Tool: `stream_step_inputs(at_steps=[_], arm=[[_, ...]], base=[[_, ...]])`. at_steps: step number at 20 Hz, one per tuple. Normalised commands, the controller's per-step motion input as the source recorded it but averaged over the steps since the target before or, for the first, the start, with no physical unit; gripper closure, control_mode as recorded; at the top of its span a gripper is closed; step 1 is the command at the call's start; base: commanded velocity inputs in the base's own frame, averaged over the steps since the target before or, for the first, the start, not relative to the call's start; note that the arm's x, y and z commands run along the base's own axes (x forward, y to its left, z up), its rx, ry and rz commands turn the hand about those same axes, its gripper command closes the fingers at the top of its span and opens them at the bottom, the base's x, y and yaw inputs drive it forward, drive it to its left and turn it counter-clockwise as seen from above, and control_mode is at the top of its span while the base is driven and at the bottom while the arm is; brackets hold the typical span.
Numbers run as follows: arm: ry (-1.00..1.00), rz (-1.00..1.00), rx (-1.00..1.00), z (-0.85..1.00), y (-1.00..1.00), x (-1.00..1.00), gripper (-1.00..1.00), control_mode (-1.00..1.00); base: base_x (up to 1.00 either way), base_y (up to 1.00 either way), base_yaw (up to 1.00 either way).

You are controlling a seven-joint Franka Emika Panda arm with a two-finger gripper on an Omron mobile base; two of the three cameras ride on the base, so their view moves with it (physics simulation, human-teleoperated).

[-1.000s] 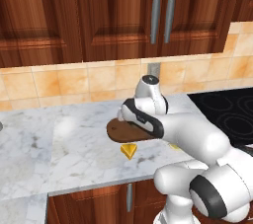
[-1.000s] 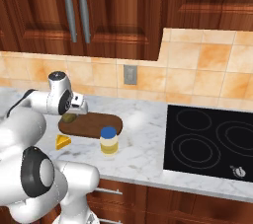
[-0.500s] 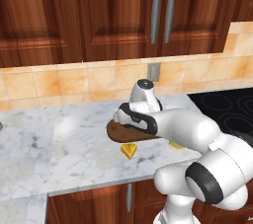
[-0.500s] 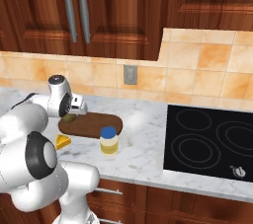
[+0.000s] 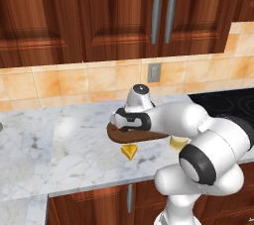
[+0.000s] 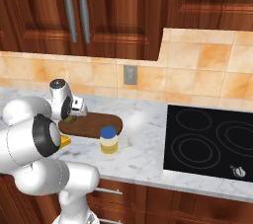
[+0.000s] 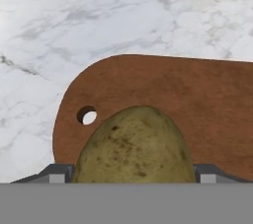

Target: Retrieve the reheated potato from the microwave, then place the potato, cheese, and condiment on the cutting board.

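Potato over the cutting board, not yet released.
Gripper [image 6: 74, 113] has eased lower, seems clamped on potato [image 7: 136, 146] above cutting board [image 7: 197, 104]; cheese [image 5: 130, 151], condiment [image 6: 108, 140] still off-board.

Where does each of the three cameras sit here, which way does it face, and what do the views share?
Left base view: behind the arm's left, facing the counter; arm lower right, above the cutting board and cheese.
Right base view: behind its right; arm lower left, condiment beside the board.
Hand view: on the hand, looking down at the board; the potato sits between the fingers.
Shared: board in all three; cheese in both base views.
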Motion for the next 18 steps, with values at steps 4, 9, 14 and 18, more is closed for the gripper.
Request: stream_step_inputs(at_steps=[4,9,14,18], arm=[[0.0,0.0,0.0,-0.13,0.01,0.17,1.0,-1.0],[0.0,-0.01,0.0,-0.17,0.02,0.09,1.0,-1.0],[0.0,-0.02,0.0,-0.17,0.02,0.09,1.0,-1.0],[0.0,-0.02,0.0,-0.18,0.0,0.11,1.0,-1.0]], base=[[0.0,0.0,0.0],[0.0,0.0,0.0],[0.0,0.0,0.0],[0.0,0.0,0.0]])
